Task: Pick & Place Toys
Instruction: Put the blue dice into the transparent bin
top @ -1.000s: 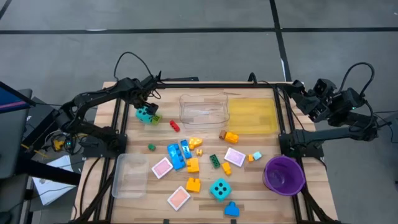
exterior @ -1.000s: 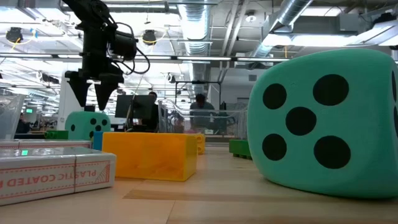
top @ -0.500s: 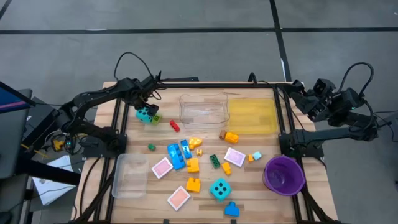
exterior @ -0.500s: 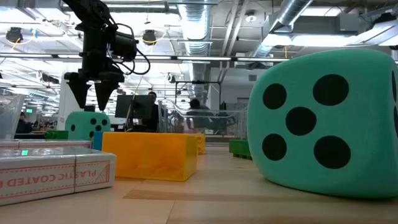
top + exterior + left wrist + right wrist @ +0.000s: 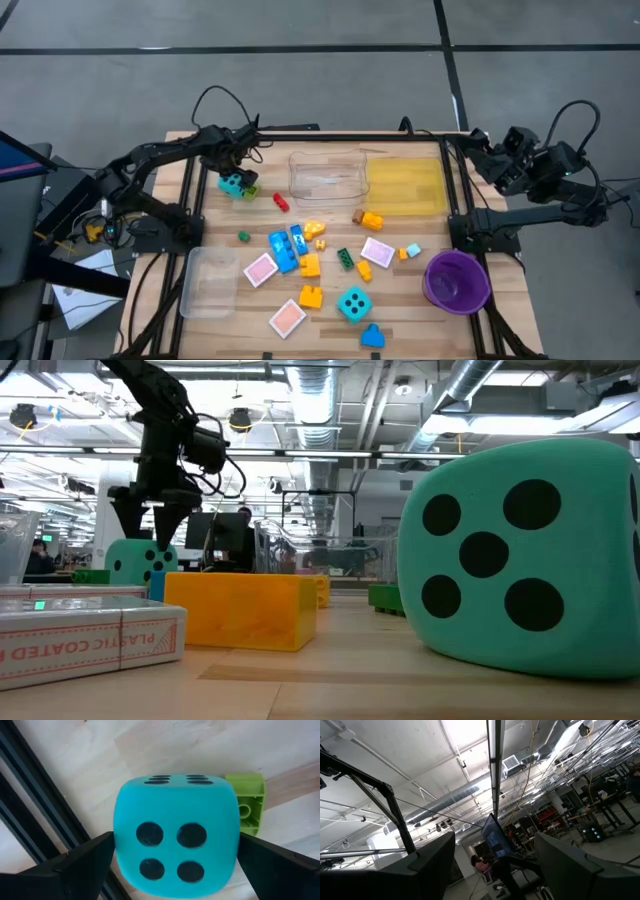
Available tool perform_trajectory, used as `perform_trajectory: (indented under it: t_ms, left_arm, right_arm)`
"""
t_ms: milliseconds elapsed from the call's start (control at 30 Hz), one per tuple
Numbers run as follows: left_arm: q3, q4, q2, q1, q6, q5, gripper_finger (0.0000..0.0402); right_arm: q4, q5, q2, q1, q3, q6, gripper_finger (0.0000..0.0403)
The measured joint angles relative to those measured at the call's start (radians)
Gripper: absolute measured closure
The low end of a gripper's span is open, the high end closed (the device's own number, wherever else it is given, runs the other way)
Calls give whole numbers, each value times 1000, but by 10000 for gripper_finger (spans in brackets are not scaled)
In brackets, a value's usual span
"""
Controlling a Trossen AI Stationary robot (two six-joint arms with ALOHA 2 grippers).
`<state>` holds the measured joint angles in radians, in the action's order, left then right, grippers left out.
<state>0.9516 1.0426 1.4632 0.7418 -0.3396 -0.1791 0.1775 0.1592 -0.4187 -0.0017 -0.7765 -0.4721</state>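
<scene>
The left gripper (image 5: 175, 870) is held wide open astride the die (image 5: 175, 842), probably for grasping; nothing is held yet.

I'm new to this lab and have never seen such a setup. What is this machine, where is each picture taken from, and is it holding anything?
It is a robot with two dark arms at a wooden table, each ending in a two-finger gripper. One picture looks straight down, one looks level across the tabletop, and two come from cameras on the wrists. The left gripper hangs open over a turquoise die that sits beside a green brick; its fingers flank the die, and nothing is held. The right gripper waits off the table's far right corner, open and empty, facing the ceiling. Scattered about are small bricks, pink tiles, a second die, a purple bowl and trays.
</scene>
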Motion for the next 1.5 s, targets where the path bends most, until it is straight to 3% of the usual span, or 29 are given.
perform_trajectory:
  t_ms: [600, 1067, 1333, 1500]
  left_arm:
    - [3, -30, 77, 6, 22, 8, 5]
    - [1, -38, 71, 11, 29, -13, 64]
    - [-2, -38, -39, 7, 29, -33, 66]
    - [-2, -1, -160, -10, 21, 22, 66]
  right_arm:
    - [-21, 4, 0, 0, 0, -7, 137]
    - [-21, 4, 0, 0, 0, 0, 137]
    - [-21, 4, 0, 0, 0, -8, 137]
    - [-21, 3, 0, 0, 0, -25, 137]
